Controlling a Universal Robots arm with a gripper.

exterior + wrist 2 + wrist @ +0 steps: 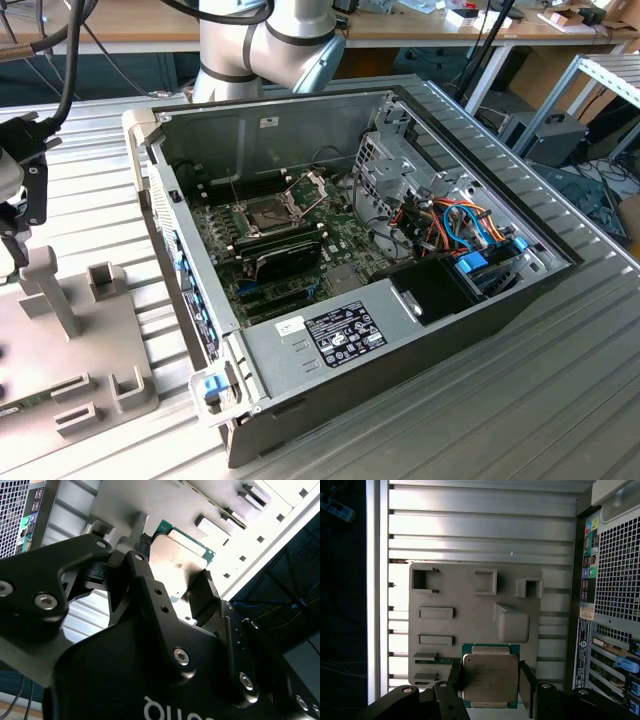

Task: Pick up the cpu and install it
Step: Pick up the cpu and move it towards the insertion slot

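The cpu (490, 676), a small square chip with a silver-grey metal top and a green rim, sits between the two black fingers of my gripper (490, 680) in both wrist views. One fingertip (456, 676) presses each side edge, so the gripper is shut on the cpu (176, 560). It hangs over the grey holder plate (470, 595). In the exterior view my gripper (14, 250) is at the far left, above that plate (60, 340). The open cpu socket (272, 212) lies on the green motherboard (330, 245) inside the case, well to the exterior view's right of the gripper.
The open computer case (400, 330) has a tall side wall (190, 290) between the holder plate and the motherboard. A long black card (285, 255) lies just in front of the socket. Grey posts (50, 285) stand on the holder plate. Cables and a drive cage (450, 225) fill the case's right side.
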